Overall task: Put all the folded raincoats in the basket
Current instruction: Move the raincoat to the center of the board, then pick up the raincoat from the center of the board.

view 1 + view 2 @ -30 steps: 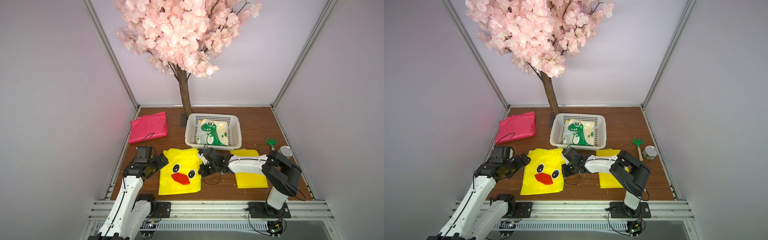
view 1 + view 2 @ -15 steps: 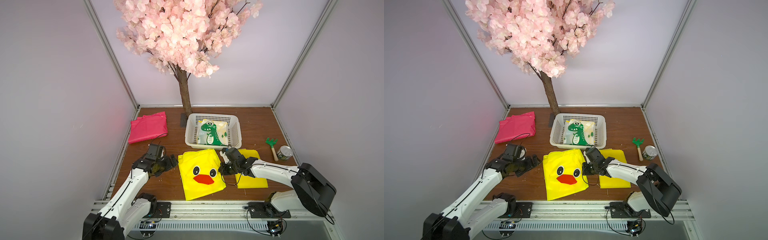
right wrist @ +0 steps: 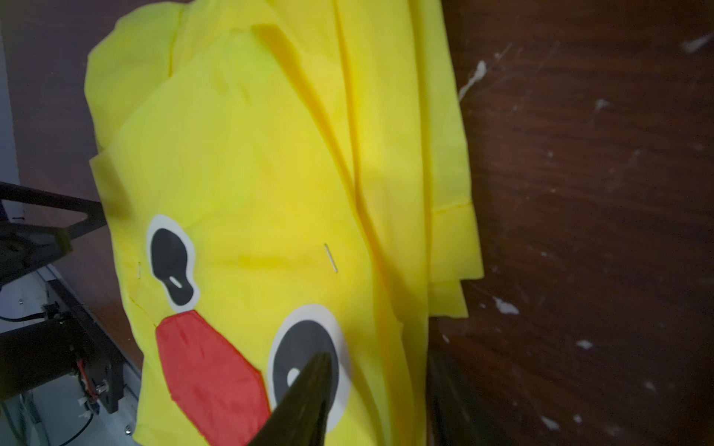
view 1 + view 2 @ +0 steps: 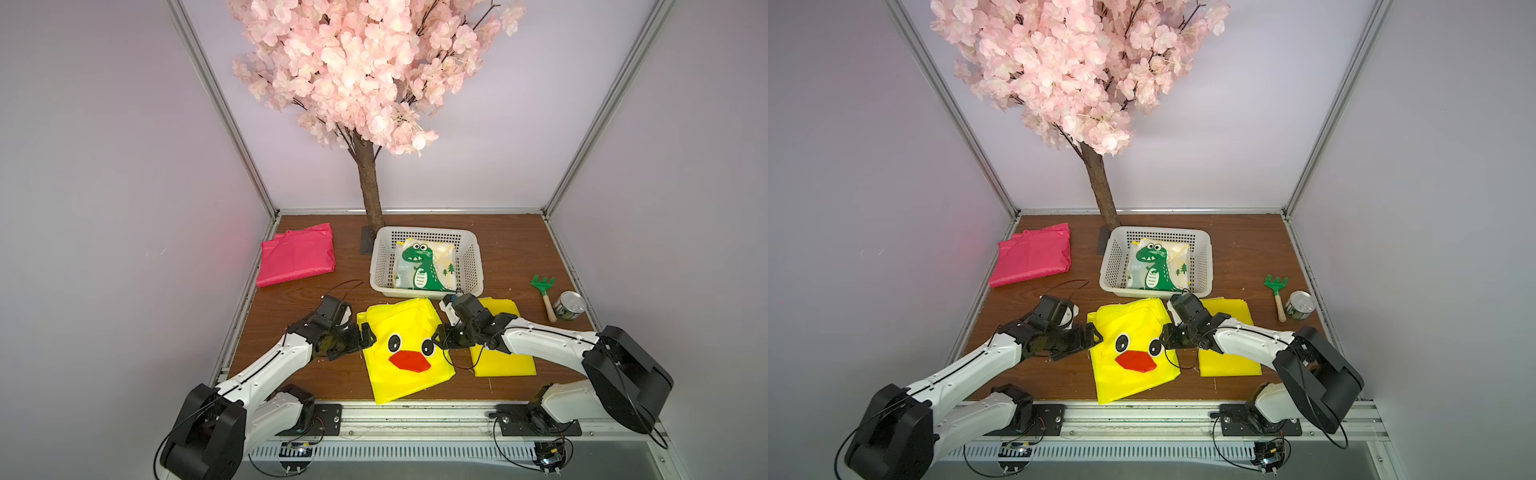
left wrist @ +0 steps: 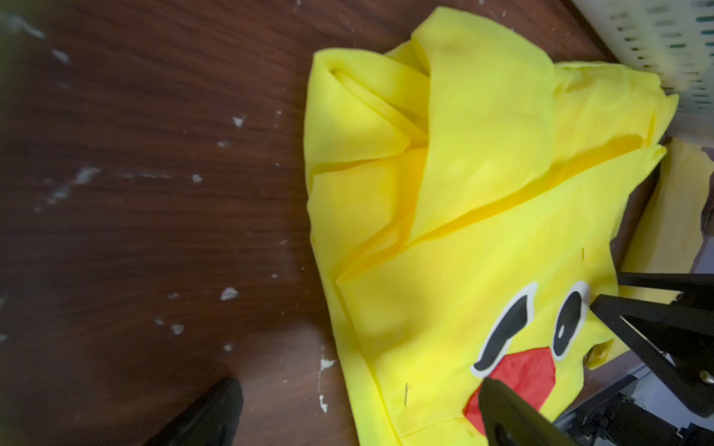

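Left arm [image 4: 270, 370] is stretched low and forward, angled inward. Left gripper [image 4: 367, 335] points toward centre with jaws wide apart; the left wrist view shows its fingers [image 5: 208, 415] far from each other. Right arm [image 4: 548, 340] is folded at the elbow, forearm low, reaching inward. Right gripper [image 4: 437, 335] has its jaws parted, a narrower gap than on the left, with fingers [image 3: 309, 394] visibly separate. The grippers face each other, well apart.

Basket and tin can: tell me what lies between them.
A green toy rake with a wooden handle lies on the table between the basket and the tin can, as both top views show.
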You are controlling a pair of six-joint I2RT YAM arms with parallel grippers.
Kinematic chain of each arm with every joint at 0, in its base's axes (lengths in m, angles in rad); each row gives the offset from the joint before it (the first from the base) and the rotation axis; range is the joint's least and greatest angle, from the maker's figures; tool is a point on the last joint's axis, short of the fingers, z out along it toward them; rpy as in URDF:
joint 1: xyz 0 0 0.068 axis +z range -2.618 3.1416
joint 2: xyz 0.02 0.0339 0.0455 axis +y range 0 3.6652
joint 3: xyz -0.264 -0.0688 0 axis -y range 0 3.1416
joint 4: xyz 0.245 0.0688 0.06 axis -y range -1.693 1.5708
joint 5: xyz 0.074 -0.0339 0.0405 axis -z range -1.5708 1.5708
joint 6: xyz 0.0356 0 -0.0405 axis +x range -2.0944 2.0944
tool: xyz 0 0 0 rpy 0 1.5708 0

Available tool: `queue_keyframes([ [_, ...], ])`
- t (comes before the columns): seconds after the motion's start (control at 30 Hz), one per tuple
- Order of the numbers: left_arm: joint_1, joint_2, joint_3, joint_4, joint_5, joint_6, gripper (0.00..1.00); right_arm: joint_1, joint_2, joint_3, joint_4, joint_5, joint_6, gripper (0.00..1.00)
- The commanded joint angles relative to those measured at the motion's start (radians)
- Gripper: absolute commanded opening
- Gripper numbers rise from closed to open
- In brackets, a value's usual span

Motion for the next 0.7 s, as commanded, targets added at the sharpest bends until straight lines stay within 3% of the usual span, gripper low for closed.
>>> queue_keyframes([
  [0.0, -0.022, 0.003, -0.028, 0.077, 0.039, -0.023, 0.96, 0.000, 0.034, 0.016, -0.015, -0.040, -0.021, 0.46],
  [0.1, -0.034, 0.007, -0.050, 0.120, 0.051, -0.042, 0.91, 0.001, 0.048, 0.025, -0.008, -0.059, -0.027, 0.42],
  [0.2, -0.036, -0.001, -0.067, 0.155, 0.058, -0.055, 0.76, 0.003, 0.057, 0.030, -0.006, -0.080, -0.035, 0.36],
  [0.37, -0.035, -0.035, -0.089, 0.192, 0.061, -0.081, 0.51, 0.009, 0.060, 0.018, -0.004, -0.090, -0.039, 0.17],
  [0.47, -0.036, -0.060, -0.088, 0.185, 0.056, -0.087, 0.30, 0.009, 0.051, 0.006, -0.003, -0.090, -0.041, 0.00],
  [0.57, -0.036, -0.082, -0.075, 0.166, 0.049, -0.087, 0.12, 0.012, 0.037, 0.000, -0.008, -0.090, -0.040, 0.00],
  [0.67, -0.036, -0.097, -0.059, 0.149, 0.048, -0.089, 0.00, 0.017, 0.015, 0.007, -0.021, -0.104, -0.039, 0.00],
])
